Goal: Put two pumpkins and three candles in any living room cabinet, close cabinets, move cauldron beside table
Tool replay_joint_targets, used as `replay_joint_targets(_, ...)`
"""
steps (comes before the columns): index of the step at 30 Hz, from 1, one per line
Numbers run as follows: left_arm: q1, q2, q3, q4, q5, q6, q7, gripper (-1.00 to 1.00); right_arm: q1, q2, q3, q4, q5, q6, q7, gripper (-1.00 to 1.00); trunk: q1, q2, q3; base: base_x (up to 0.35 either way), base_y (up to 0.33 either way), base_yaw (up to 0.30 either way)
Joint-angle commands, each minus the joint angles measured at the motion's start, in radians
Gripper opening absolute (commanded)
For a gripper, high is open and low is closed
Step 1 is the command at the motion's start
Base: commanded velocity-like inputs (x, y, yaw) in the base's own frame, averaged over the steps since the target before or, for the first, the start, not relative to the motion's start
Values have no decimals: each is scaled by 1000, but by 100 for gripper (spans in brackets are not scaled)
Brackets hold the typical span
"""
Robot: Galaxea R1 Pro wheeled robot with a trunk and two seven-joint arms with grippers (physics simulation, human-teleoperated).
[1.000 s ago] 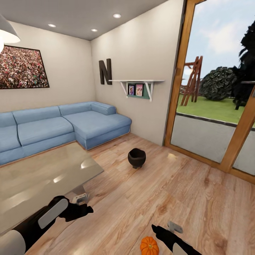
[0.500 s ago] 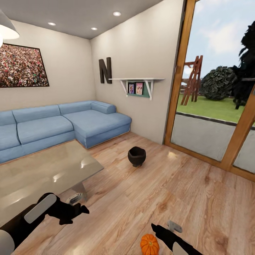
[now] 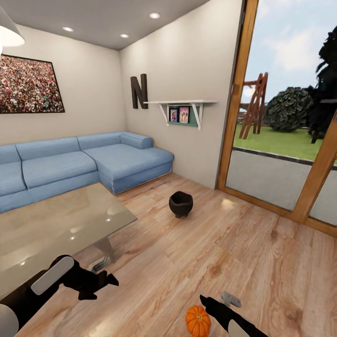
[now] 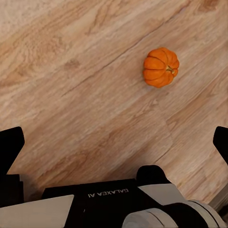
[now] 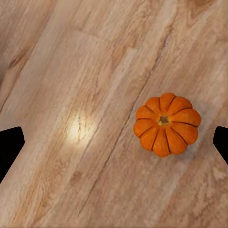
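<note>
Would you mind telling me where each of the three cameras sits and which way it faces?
Head view: on the robot's head, facing forward and down over the cauldron, table and sofa; both arms show.
Left wrist view: on the left arm, facing down at the floor; fingertips show.
Right wrist view: on the right arm, above the floor; fingertips show.
All three share a pumpkin.
</note>
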Motion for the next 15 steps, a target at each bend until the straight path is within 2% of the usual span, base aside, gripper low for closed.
replay_joint_targets(1, -1, 1, -3, -1, 11, -1, 9, 100, -1, -1, 8, 0, -10, -5, 3, 100, 4, -8, -4, 0, 0, 0)
replay_joint_targets(15, -1, -4, -3, -4, 10, -2, 9, 100, -1, -1, 9, 3, -1, -14, 4, 100, 57, -106, -48, 0, 0, 0)
